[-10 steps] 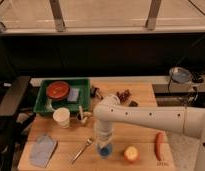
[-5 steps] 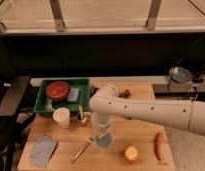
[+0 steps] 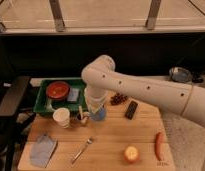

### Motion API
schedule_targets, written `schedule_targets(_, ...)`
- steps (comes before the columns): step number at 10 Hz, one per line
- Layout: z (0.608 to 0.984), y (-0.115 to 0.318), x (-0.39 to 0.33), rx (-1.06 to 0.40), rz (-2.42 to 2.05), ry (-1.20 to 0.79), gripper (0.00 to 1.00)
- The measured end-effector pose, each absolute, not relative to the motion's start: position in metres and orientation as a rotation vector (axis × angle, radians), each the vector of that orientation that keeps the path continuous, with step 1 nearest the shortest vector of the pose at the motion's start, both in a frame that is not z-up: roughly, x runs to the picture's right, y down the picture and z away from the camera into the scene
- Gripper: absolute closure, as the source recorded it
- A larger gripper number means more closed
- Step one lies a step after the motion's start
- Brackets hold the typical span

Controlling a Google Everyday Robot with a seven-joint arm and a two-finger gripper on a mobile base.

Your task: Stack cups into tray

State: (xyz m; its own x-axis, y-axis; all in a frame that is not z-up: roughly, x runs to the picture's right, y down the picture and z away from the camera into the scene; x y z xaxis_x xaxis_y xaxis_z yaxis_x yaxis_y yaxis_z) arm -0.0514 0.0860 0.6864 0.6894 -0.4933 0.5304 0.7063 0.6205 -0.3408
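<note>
Right, front edge first: cloth [image 3: 43, 150] sits at the front-left corner of the table [image 3: 111, 134]. Fork [image 3: 82, 150] lies diagonal just right of it. Apple [image 3: 130, 154] is near the front edge, and a long red thing [image 3: 158, 145] lies close to the right edge. Bare wood between fork and apple, and more across the middle.

Mid table: white cup [image 3: 61, 118] stands upright, just in front of the tray's front wall. A small brown item [image 3: 83, 119] is just beside it on the right. My gripper [image 3: 96, 111] hangs just right of that, pointing down, fingers clamped on the blue cup [image 3: 101, 116]. Can't tell if the blue cup touches the wood. Open strip to its right, then a dark slab [image 3: 131, 110]; a brown clump [image 3: 118, 98] lies behind that gap.

Back left: tray [image 3: 45, 109] fills the table's back-left corner. It holds a red bowl [image 3: 58, 90] and a grey-blue block [image 3: 73, 95] to the bowl's right; no cup is in it yet. My arm [image 3: 141, 87] crosses from the right above the back edge. Chair [image 3: 11, 97] stands off the left edge.
</note>
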Motion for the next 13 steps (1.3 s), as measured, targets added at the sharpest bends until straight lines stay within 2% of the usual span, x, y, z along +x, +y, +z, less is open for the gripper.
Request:
schedule_targets(3,0.668,0.042,-0.122,-0.468,-0.816,-0.480,1.00)
schedule_targets(6,0.653,0.033,-0.188,-0.409,-0.907,-0.563,1.00)
schedule_targets(9,0.652,0.046,-0.245,-0.400,-0.984,-0.667,1.00)
schedule_targets(11,0.671,0.066,-0.259,-0.422,-1.004,-0.707,1.00)
schedule_targets(12,0.680,0.072,-0.259,-0.433,-1.004,-0.713,0.97)
schedule_targets(13,0.695,0.082,-0.255,-0.452,-0.999,-0.716,0.88)
